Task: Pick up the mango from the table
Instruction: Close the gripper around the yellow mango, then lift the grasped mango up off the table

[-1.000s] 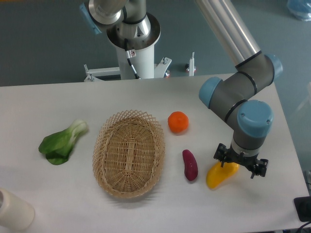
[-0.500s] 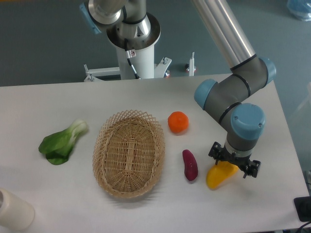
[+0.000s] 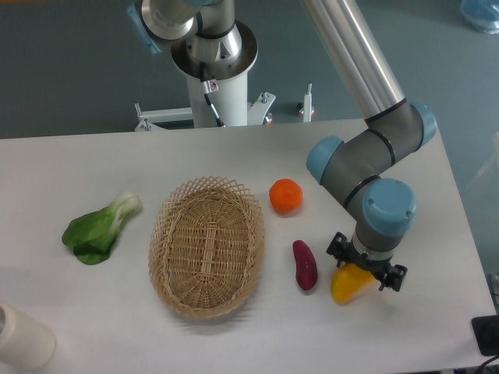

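The mango (image 3: 346,287) is a yellow-orange oval fruit lying on the white table (image 3: 93,304) at the front right. Its upper right end is hidden under my gripper (image 3: 362,269), which hangs straight down over it from the blue-capped wrist. The fingers are wide open below the wrist, but I cannot tell whether they touch the fruit.
A dark purple-red oblong vegetable (image 3: 305,265) lies just left of the mango. A round orange fruit (image 3: 285,195) sits behind it. A wicker basket (image 3: 207,245) stands mid-table, a leafy green (image 3: 97,228) at the left, a white cylinder (image 3: 22,339) at the front left corner.
The wrist and gripper have shifted left and slightly toward the front, covering more of the mango's upper end. The mango has stayed in place.
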You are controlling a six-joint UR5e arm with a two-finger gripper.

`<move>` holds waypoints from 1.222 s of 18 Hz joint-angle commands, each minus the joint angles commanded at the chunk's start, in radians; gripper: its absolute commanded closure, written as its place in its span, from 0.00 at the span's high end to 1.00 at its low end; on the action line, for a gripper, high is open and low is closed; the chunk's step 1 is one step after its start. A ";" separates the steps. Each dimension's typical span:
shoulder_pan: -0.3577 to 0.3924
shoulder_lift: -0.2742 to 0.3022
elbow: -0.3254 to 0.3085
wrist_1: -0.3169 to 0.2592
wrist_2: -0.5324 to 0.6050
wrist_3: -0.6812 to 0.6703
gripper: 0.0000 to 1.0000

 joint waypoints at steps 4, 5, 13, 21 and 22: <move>-0.003 -0.009 -0.024 0.011 0.009 -0.005 1.00; -0.003 -0.008 -0.031 0.012 0.014 -0.003 0.99; -0.003 0.003 -0.023 -0.006 0.037 0.003 0.36; 0.009 0.032 0.015 -0.009 0.034 0.015 0.37; 0.012 0.035 0.020 -0.011 0.032 0.015 0.37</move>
